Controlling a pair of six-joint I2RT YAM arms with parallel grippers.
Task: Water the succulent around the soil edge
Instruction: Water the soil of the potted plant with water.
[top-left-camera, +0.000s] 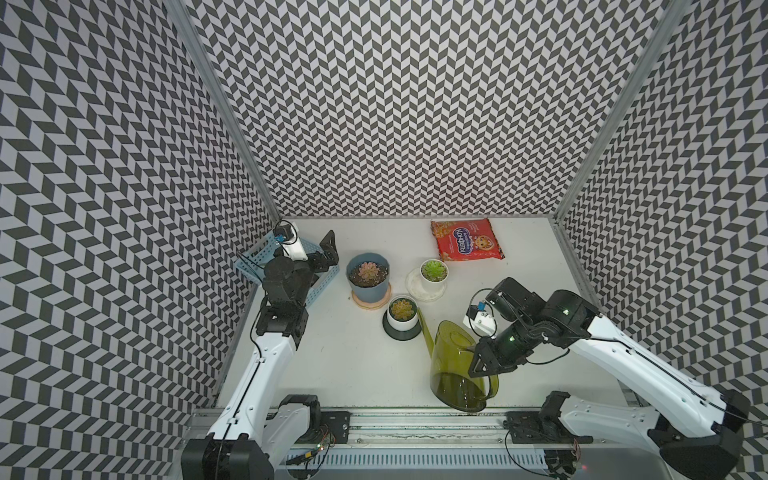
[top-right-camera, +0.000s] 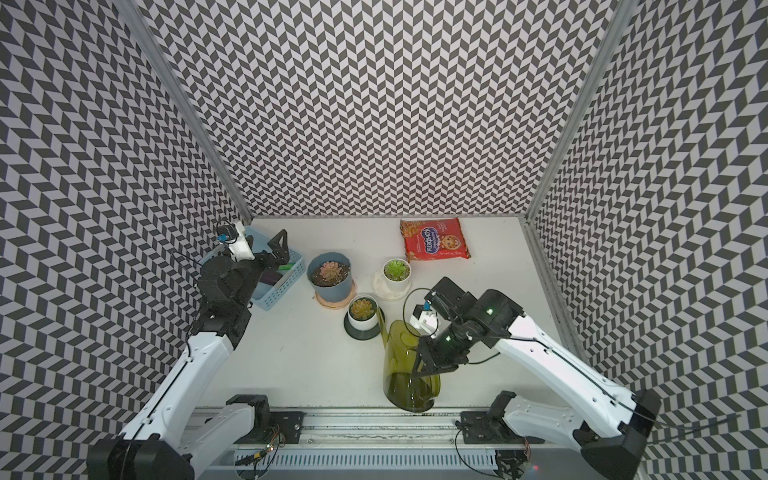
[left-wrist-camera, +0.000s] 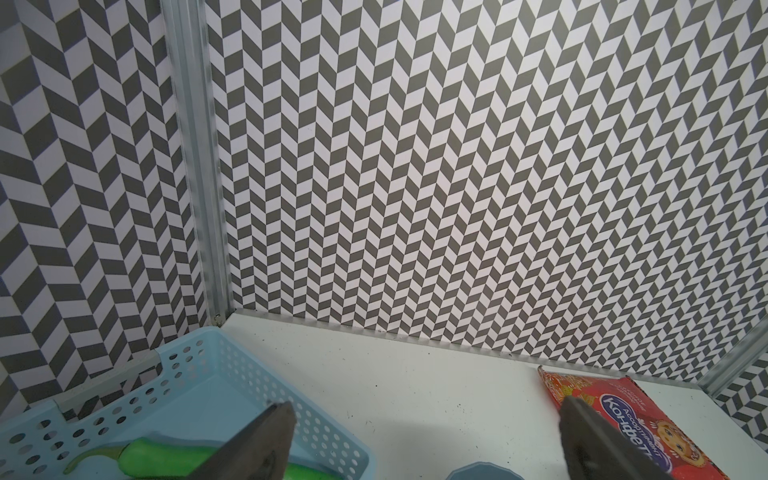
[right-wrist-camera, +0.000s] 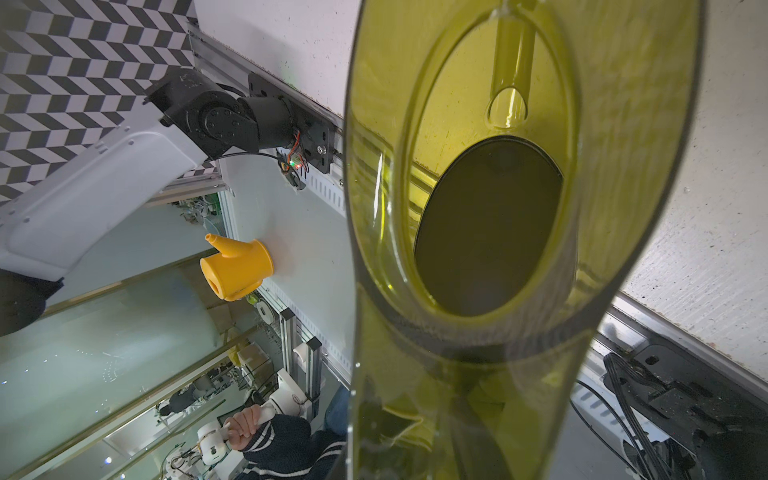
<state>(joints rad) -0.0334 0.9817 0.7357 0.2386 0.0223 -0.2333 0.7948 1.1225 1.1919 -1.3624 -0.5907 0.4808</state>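
Note:
In both top views a translucent olive-green watering can (top-left-camera: 451, 361) (top-right-camera: 405, 365) with water in its bottom is held in the air near the table's front edge. My right gripper (top-left-camera: 482, 365) (top-right-camera: 422, 365) is shut on its handle. The right wrist view looks down into the watering can (right-wrist-camera: 490, 224). Its spout (top-left-camera: 424, 322) ends beside the rim of a white pot on a black saucer holding an orange-yellow succulent (top-left-camera: 402, 309) (top-right-camera: 363, 309). A pinkish succulent in a blue pot (top-left-camera: 368, 272) and a green succulent in a white pot (top-left-camera: 434, 270) stand behind. My left gripper (top-left-camera: 326, 259) (left-wrist-camera: 428, 407) is open over the basket.
A light blue perforated basket (top-left-camera: 257, 259) (left-wrist-camera: 187, 374) with a green item sits at the back left corner. A red sweets packet (top-left-camera: 465, 241) (left-wrist-camera: 623, 415) lies by the back wall. An orange watering can (right-wrist-camera: 235, 268) stands outside the cell.

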